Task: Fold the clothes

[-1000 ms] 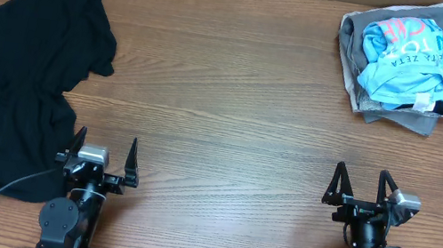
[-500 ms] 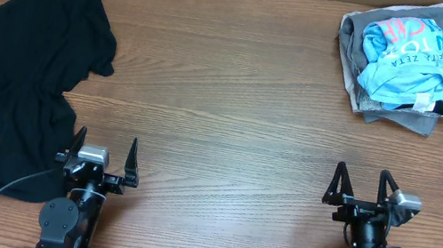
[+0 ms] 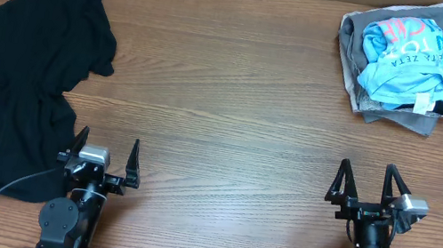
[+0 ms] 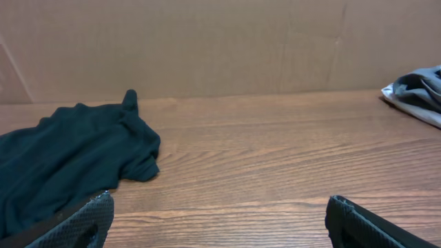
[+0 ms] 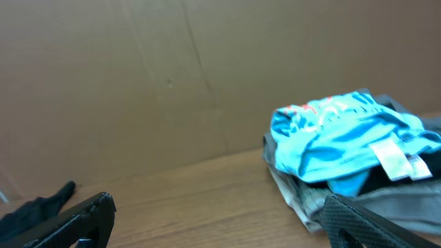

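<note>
Since approx. 1 s ago only the right gripper (image 3: 367,171) has been shifted slightly, nearest the folded pile (image 3: 403,64), w/ jaws wide and empty. The left gripper (image 3: 108,138), well apart from the pile, is unmoved, jaws likewise wide, nothing held. The black shirt (image 3: 37,66) lies crumpled at the table (image 3: 235,99) end opposite the pile, so folding is judged not yet begun. The shirt's full outline is given only by the overhead cam; the cardboard wall (image 5: 103,83) behind the pile is shown only by the wrist cams.
</note>
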Motion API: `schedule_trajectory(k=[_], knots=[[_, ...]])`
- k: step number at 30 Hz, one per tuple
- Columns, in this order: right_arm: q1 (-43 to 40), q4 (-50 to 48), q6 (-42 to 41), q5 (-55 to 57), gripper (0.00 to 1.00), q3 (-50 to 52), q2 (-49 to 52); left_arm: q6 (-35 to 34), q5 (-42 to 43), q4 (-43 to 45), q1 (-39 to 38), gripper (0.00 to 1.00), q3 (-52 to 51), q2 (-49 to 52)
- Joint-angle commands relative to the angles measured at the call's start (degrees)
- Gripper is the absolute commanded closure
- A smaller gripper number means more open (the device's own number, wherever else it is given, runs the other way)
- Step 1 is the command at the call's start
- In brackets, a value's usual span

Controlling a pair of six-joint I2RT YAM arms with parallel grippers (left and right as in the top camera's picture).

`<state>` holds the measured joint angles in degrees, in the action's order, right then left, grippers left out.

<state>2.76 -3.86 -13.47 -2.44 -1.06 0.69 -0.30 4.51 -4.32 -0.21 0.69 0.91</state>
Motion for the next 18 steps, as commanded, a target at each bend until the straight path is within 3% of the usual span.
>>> schedule_trajectory(k=[1, 10, 18], knots=[[0.13, -0.72, -0.04, -4.28, 0.00, -0.09, -0.52, -0.98, 1.51, -0.39, 0.57, 0.00, 2.64, -0.59], [0.11, 1.18, -0.02, -5.42, 0.00, -4.96, -0.50, -0.94, 1.44, -2.71, 0.59, 0.00, 11.39, 5.70], [0.13, 7.28, 3.26, -7.76, 0.00, -13.11, 2.80, -0.96, 4.92, -2.56, 0.57, 0.00, 21.97, 21.79]])
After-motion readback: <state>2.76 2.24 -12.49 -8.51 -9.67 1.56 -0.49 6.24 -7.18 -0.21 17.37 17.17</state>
